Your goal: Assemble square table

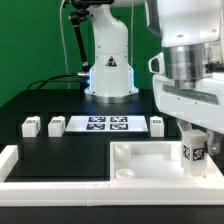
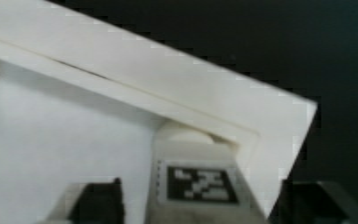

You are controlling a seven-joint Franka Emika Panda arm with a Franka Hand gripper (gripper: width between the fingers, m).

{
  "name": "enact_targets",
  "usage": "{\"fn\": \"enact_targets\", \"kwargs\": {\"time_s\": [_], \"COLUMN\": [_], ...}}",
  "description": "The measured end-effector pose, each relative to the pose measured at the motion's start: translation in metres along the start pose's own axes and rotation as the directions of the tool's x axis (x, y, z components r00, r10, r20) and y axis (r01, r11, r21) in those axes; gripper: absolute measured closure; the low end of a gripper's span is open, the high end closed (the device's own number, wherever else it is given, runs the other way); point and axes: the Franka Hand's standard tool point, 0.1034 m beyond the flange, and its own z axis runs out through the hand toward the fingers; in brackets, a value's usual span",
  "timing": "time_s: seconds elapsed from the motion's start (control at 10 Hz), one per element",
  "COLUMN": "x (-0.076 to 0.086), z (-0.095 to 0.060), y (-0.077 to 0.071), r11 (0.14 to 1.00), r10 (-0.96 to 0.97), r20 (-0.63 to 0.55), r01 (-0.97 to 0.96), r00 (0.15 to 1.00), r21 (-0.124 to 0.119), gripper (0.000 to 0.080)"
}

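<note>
Claw (image 2: 202,203): open, straddling the leg block (image 2: 197,160), pads clear of it.
Risk: close off-centre and you tip it in the square table (image 2: 87,120) corner.

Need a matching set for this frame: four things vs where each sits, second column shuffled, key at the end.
Things
1. marker board
2. tabletop
3. tagged leg
4. border rail

Places
A. at the tabletop's corner, between the fingers of the open gripper
B. the exterior view's lower left
C. flat on the table in front of the robot base
D. the exterior view's lower right

Pairs: 1-C, 2-D, 3-A, 4-B
</note>
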Motion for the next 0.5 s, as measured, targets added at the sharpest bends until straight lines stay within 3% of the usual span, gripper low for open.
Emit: {"fn": "enact_targets", "kwargs": {"time_s": [0.1,0.2,0.5], "x": [-0.0005,-0.0002,0.0003], "z": [-0.001,-0.0021,-0.0016], "y": [-0.0003,-0.001,-0.0004], "r11": [0.986,0.932,0.865], "r10": [-0.167,-0.362,-0.501], "r20": [0.001,0.003,0.006], "r01": [0.167,0.362,0.501], "r00": [0.986,0.932,0.865], "r21": [-0.011,-0.017,-0.016], "gripper": [0.0234,0.0168,0.0153]}}
